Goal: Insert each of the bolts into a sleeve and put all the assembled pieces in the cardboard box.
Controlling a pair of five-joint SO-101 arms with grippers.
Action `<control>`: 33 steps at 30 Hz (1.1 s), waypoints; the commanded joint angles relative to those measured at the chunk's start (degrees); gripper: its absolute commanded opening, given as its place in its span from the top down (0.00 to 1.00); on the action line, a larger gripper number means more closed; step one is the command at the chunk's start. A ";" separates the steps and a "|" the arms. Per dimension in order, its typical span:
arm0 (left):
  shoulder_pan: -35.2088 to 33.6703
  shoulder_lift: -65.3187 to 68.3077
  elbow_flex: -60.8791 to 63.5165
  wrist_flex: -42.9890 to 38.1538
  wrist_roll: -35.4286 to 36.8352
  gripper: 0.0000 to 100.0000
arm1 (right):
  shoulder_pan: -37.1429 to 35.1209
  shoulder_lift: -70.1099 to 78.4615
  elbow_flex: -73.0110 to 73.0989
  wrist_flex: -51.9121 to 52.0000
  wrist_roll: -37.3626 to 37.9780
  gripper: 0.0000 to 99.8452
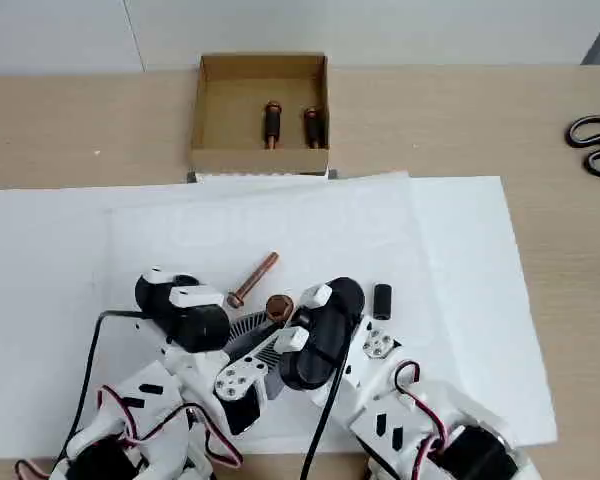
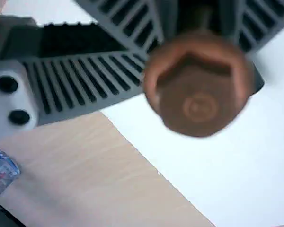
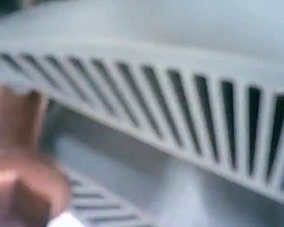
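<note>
Left pincer (image 1: 265,320) reads as clamped on a bolt (image 1: 279,307), head up over the paper (image 1: 460,230). My guess is that this leaves the shank free for a sleeve. Right pincer (image 1: 298,310) sits hard against it, and I can't tell how its jaws stand. A spare sleeve (image 1: 382,300) and a second bolt (image 1: 253,280) lie close by. Two assemblies (image 1: 272,123) are in the cardboard box (image 1: 198,100).
</note>
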 commanded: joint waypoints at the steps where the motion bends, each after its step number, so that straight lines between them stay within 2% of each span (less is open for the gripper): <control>1: -0.62 0.26 0.04 0.18 -0.62 0.92 | -0.22 -0.57 -5.19 -0.40 0.62 1.00; 5: -0.62 0.26 -0.57 0.70 -0.53 0.84 | -0.22 -0.57 -5.10 -0.04 0.62 1.00; 13: -3.78 0.26 -1.63 1.05 -0.53 0.84 | -0.13 -0.57 -4.84 0.04 0.44 1.00; 19: -9.49 0.26 -6.81 2.20 -0.53 0.84 | 2.59 -0.48 -4.75 0.04 0.35 1.00; 21: -11.43 0.18 -8.04 3.78 -0.53 0.86 | 3.47 -0.57 -4.75 0.04 0.26 1.00; 24: -13.71 -0.09 -9.36 5.36 -0.53 1.00 | 3.74 -0.57 -4.75 0.04 0.26 1.00; 29: -18.99 0.00 -7.25 6.33 -0.79 0.99 | 6.81 -0.40 -4.75 0.40 -3.69 1.00; 33: -22.33 0.18 -1.71 6.07 -1.41 0.99 | 11.12 -0.13 -3.69 4.88 -7.30 1.00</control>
